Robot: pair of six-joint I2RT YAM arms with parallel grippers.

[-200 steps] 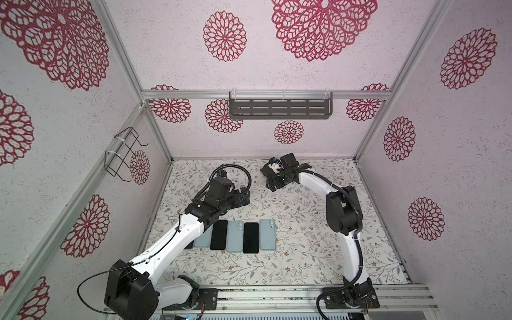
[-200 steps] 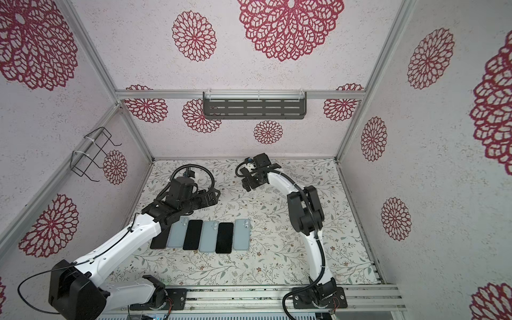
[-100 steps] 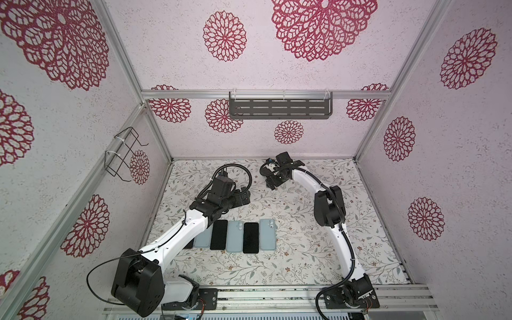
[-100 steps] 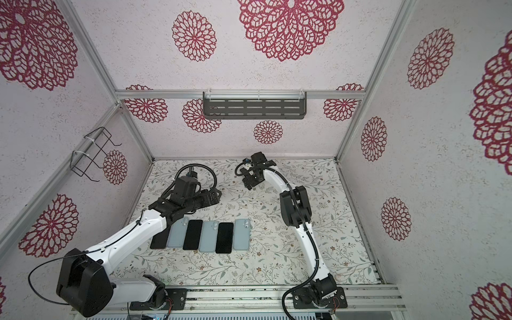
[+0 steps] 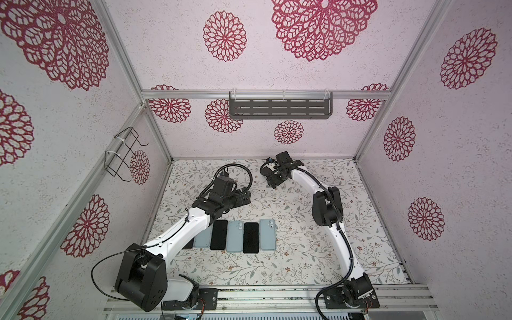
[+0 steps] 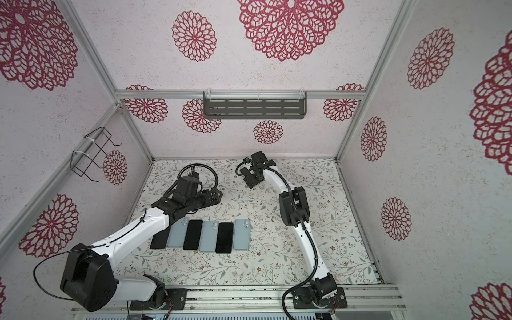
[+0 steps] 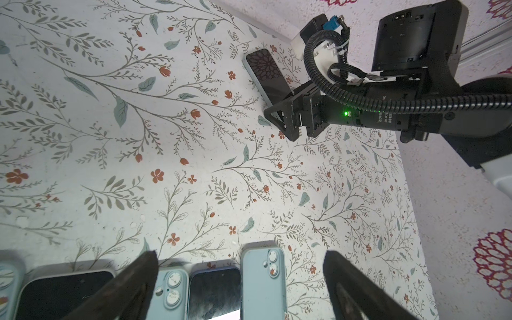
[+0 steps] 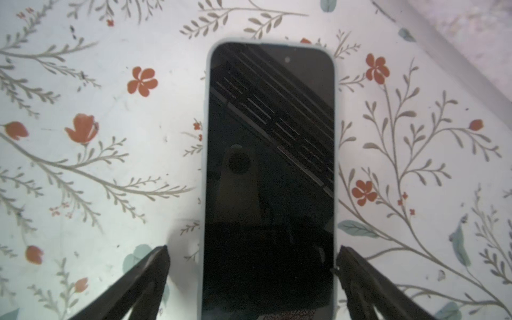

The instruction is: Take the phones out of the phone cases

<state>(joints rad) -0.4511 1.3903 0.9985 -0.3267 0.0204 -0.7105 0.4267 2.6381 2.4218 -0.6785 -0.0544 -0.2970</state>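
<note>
A black-screened phone lies face up in a pale blue phone case at the back of the floral table, and shows too in the left wrist view. My right gripper is open and straddles its near end. One fingertip is at the case edge, the other stands a little off it. In both top views the right gripper covers the phone. My left gripper hangs open and empty above the table's middle.
A row of black phones and pale blue cases lies side by side under the left arm, seen close in the left wrist view. The back wall, with a grey shelf, is just behind the right gripper. A wire basket hangs on the left wall.
The right arm's elbow has swung and its gripper has edged slightly left and down around the phone. The left arm has shifted at its base; its gripper stays nearly where it was.
</note>
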